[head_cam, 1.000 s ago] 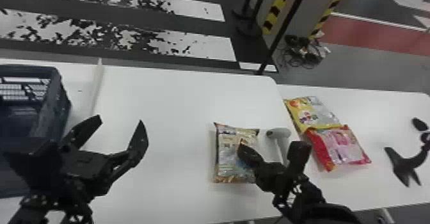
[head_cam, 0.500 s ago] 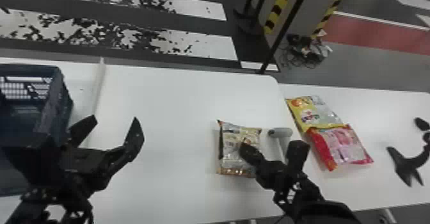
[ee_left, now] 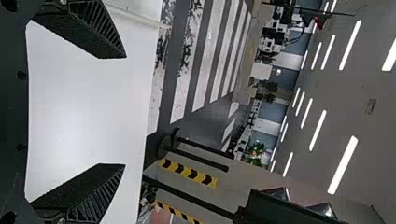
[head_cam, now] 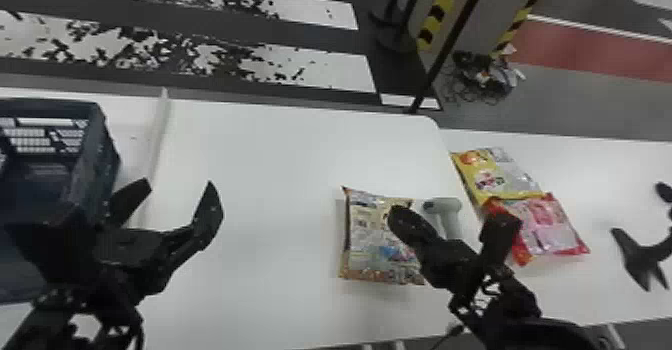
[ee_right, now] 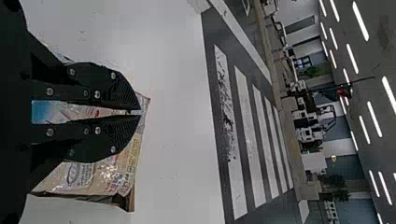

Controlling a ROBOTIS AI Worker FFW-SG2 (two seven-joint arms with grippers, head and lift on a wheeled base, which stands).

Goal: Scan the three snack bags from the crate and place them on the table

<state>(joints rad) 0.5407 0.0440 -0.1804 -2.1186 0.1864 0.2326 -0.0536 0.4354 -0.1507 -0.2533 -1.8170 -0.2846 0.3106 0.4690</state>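
Observation:
My left gripper (head_cam: pixel 175 199) stands open at the left with nothing between its fingers; the left gripper (ee_left: pixel 112 112) is also spread over bare table in its wrist view. My right gripper (head_cam: pixel 400 214) is over the right side of a beige snack bag (head_cam: pixel 370 244). In the right wrist view the right gripper (ee_right: pixel 137 112) is slightly open above that snack bag (ee_right: pixel 88 177), whose printed surface shows between and beside the fingers. A pale scanner (head_cam: pixel 447 214) is just right of this bag. Yellow (head_cam: pixel 500 174) and pink-red (head_cam: pixel 545 224) snack bags lie farther right, touching.
A dark blue crate (head_cam: pixel 90 174) stands at the left edge, partly behind the left arm. The white table (head_cam: pixel 270 159) has a raised pale strip (head_cam: pixel 157 154) beside the crate. Black forked objects (head_cam: pixel 640 259) are at the far right.
The beige bag has shifted slightly and its tilt has varied, while my right gripper stays at it. The left gripper has barely moved.

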